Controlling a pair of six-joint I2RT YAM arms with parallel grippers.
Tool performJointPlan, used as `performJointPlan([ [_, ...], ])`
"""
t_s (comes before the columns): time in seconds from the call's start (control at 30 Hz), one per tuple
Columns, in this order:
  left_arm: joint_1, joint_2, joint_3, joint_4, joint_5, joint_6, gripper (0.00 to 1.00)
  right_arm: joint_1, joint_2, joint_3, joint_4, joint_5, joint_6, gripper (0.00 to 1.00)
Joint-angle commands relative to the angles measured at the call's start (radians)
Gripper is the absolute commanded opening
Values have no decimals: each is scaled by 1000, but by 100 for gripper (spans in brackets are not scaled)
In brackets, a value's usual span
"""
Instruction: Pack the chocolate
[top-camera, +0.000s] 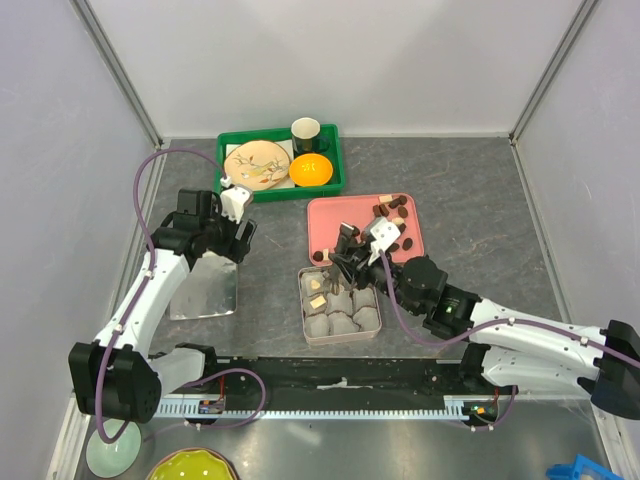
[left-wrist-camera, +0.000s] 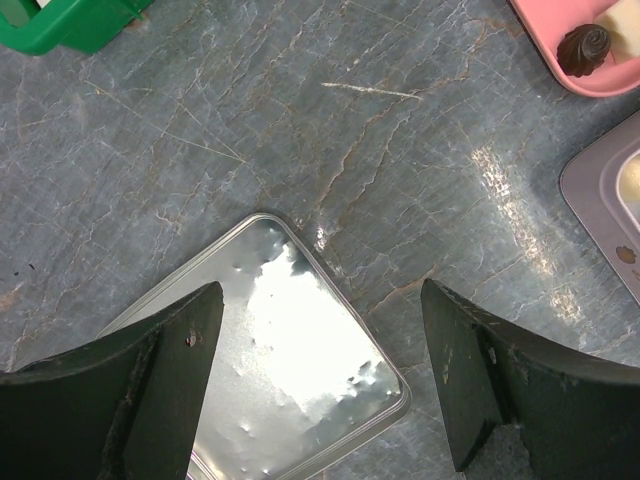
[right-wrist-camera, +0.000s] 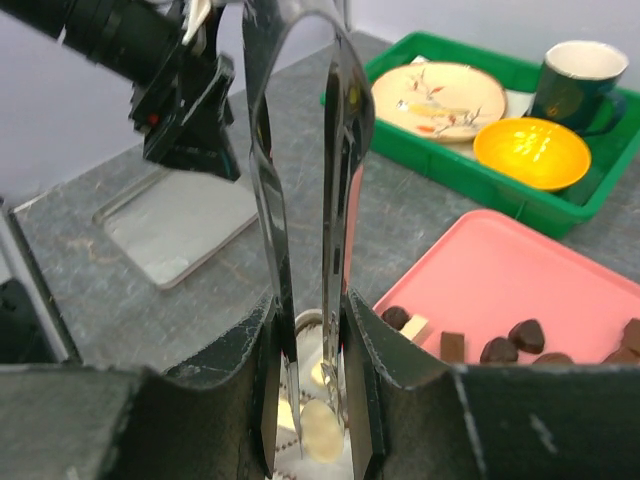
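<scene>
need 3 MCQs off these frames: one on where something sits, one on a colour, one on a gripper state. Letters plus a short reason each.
1. Where does the glossy orange bowl sit?
A. in the green plastic tray
B. on the bare tabletop
C. on a shelf

2. What colour is the flat tray under the loose dark brown chocolate pieces?
A. green
B. pink
C. blue

3. How is the left gripper?
A. open, above the flat silver metal lid
B. shut on the lid
C. shut on a chocolate

Answers:
1 A: the bowl lies inside the green walls, next to a plate.
2 B: the chocolates lie along the far end of a pink surface.
3 A: in the left wrist view its fingers stand wide apart, with nothing between them and the lid below.
</scene>
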Motion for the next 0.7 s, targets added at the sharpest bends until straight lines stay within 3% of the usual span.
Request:
performJointPlan([
  [0.0, 1, -26, -2, 29, -5, 20, 87, 29, -13, -25, -9, 4, 23, 14],
  [0.5, 1, -32, -2, 23, -7, 23, 87, 37, 58, -65, 83, 45, 9, 20],
  [0.67, 1, -32, -4, 23, -7, 26, 87, 35, 61, -59, 77, 41, 12, 30],
])
